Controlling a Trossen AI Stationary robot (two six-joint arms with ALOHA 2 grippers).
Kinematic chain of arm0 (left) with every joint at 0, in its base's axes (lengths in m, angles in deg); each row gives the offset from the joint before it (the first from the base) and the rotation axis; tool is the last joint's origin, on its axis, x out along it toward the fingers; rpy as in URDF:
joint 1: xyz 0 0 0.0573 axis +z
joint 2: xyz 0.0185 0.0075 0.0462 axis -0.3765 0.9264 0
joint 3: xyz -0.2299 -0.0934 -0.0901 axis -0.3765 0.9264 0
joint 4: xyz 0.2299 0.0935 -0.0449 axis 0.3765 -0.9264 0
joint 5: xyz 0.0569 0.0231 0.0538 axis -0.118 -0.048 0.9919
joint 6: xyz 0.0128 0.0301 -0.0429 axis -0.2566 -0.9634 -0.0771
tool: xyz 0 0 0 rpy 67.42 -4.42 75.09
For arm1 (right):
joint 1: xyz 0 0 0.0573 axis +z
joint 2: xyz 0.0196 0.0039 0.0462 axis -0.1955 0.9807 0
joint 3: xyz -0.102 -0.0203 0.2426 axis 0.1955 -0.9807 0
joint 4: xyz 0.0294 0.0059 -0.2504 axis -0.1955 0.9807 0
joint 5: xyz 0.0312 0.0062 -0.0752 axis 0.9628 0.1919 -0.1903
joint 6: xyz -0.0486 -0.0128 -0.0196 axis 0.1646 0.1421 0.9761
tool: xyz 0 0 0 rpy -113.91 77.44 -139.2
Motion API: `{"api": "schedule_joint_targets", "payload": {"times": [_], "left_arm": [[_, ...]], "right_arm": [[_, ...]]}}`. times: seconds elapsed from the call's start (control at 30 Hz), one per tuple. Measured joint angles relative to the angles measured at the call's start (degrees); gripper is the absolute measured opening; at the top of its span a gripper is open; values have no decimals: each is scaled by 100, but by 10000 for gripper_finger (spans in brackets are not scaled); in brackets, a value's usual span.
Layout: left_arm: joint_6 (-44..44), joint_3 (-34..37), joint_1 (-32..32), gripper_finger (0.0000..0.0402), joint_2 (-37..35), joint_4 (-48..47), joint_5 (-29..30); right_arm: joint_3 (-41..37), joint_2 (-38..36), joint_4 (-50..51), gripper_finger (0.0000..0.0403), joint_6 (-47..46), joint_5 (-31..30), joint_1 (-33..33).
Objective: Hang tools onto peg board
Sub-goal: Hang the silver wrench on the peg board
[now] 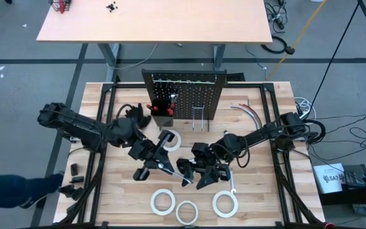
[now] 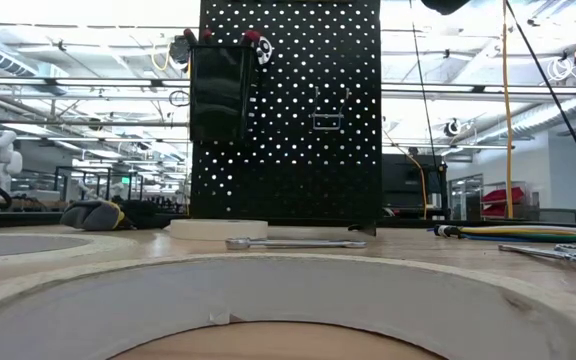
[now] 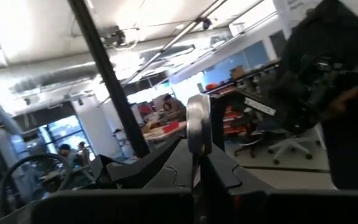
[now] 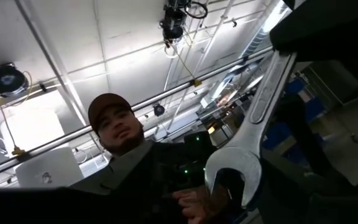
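Observation:
A silver open-end wrench (image 1: 178, 173) is held above the table's middle, between my two grippers. My left gripper (image 1: 159, 160) is shut on it. My right gripper (image 1: 202, 176) stands open at the wrench's other end, whose open jaw (image 4: 232, 171) fills the right wrist view. The black peg board (image 1: 184, 95) stands upright at the far middle. Its small bin (image 2: 218, 90) holds red-handled screwdrivers (image 1: 161, 103). A white tape roll (image 1: 170, 141) lies flat in front of the board, and three more (image 1: 187, 212) lie near the front edge. Another wrench (image 2: 293, 243) lies flat on the table. My left gripper pinches the wrench's shaft (image 3: 197, 144) between its two fingers, which lie on its flat faces; I see it edge-on, sticking out past the fingertips. The wrench is lifted clear of the table. Of my right gripper I cannot tell whether it touches the wrench.
Black gloves (image 1: 135, 114) lie left of the peg board and grey hoses (image 1: 246, 111) to its right. One tape ring (image 2: 288, 290) lies right in front of the low camera. A person (image 4: 117, 134) stands at the near left of the table, and a dark sleeve (image 1: 5, 191) shows there.

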Motion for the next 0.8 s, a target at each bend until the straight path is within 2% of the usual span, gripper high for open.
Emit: {"api": "schedule_joint_targets", "payload": {"times": [0.33, 0.53, 0.8], "left_arm": [[-8, 0, 115, 3, 4, -85, -836], [-364, 2, 209, 3, 6, -661, -852], [-644, 4, 292, 3, 55, -667, -1054]], "right_arm": [[2, 11, 447, 235, -261, -90, -28], [2, 11, 777, 235, -392, -338, -23], [2, 11, 846, 227, -495, -521, 77]]}}
